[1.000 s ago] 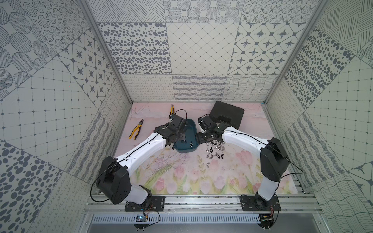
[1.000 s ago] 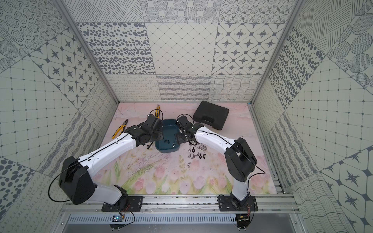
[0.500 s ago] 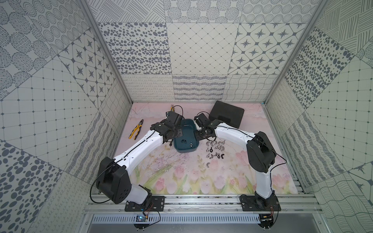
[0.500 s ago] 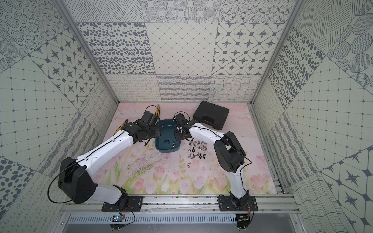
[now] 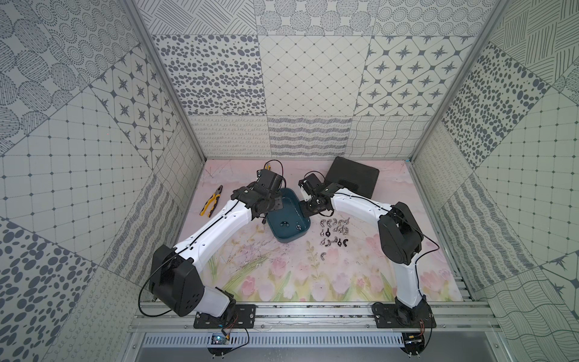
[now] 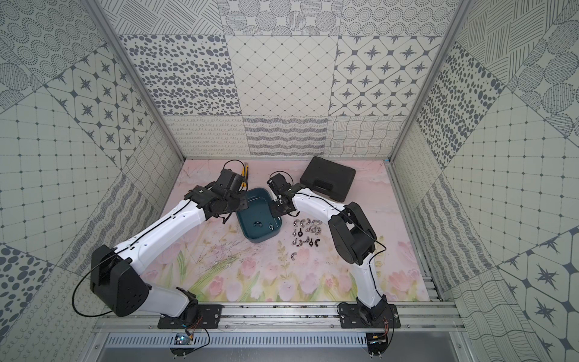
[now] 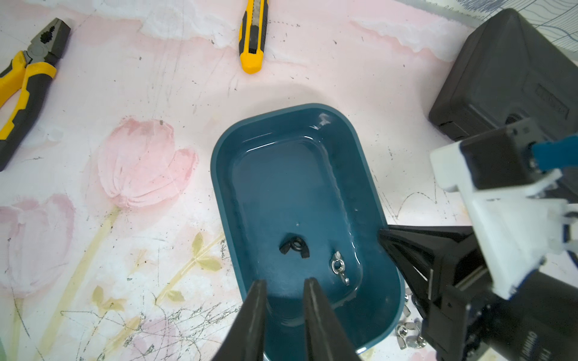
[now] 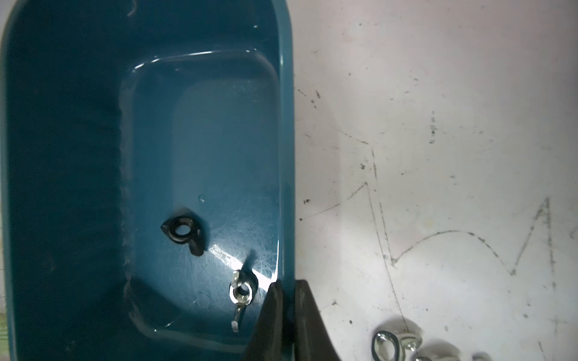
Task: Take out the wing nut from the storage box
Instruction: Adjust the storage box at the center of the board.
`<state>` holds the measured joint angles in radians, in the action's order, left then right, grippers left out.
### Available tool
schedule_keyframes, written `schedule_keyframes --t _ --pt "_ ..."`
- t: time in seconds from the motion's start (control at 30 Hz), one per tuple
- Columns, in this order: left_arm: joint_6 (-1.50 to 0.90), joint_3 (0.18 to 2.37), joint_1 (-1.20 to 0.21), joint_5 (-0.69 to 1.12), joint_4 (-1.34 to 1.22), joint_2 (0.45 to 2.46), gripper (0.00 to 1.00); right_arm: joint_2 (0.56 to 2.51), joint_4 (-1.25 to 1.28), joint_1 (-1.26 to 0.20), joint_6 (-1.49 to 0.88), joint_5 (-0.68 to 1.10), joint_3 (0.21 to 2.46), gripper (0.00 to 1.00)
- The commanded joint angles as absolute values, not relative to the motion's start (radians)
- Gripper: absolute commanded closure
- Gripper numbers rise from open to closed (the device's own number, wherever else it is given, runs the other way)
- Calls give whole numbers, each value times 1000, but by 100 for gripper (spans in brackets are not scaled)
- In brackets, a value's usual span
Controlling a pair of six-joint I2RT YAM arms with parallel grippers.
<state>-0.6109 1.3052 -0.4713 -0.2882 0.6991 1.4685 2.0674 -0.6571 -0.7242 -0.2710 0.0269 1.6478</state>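
Two items in the storage box (image 8: 286, 125): silver wing nut (image 8: 240, 293) just beside my right hand (image 8: 288, 284), black wing nut (image 8: 183, 233) further in. Right hand pinching the box's side wall. Left hand (image 7: 285, 281) slightly spread, gripping nothing, black wing nut just ahead of its tips.

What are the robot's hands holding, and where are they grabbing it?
The right gripper pinches the storage box by its side rim, one finger inside, one outside. The left gripper holds nothing.

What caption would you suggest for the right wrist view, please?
Right gripper shut on storage box rim; black wing nut and silver wing nut inside.
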Motion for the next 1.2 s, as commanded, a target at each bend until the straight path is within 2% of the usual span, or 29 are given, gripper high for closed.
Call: schedule_keyframes --t 0.0,0.23,0.33,0.43,0.53,0.67,0.87,1.17 --pt "-572 1322 -462 -299 756 1442 74 2107 -668 -727 -215 56 1692 93" --pt "-575 1300 -439 -291 772 1414 74 2152 -717 -729 -111 95 1791 92" --pt "-574 1301 -434 -294 780 1401 74 2167 -756 -729 -93 97 1831 82" --pt "-576 1301 -427 -293 785 1390 74 2139 -757 -729 -117 85 1824 67" --pt "-576 1296 -423 -295 787 1373 74 2073 -757 -730 -175 73 1801 57" --pt "-580 1298 -414 -299 812 1364 74 1961 -757 -749 -325 -32 1715 44" --pt "-596 1292 -391 -286 812 1340 73 1836 -757 -832 -563 -146 1563 39" --pt "-582 1334 -390 -249 823 1367 73 1866 -621 -977 -923 -156 1452 39"
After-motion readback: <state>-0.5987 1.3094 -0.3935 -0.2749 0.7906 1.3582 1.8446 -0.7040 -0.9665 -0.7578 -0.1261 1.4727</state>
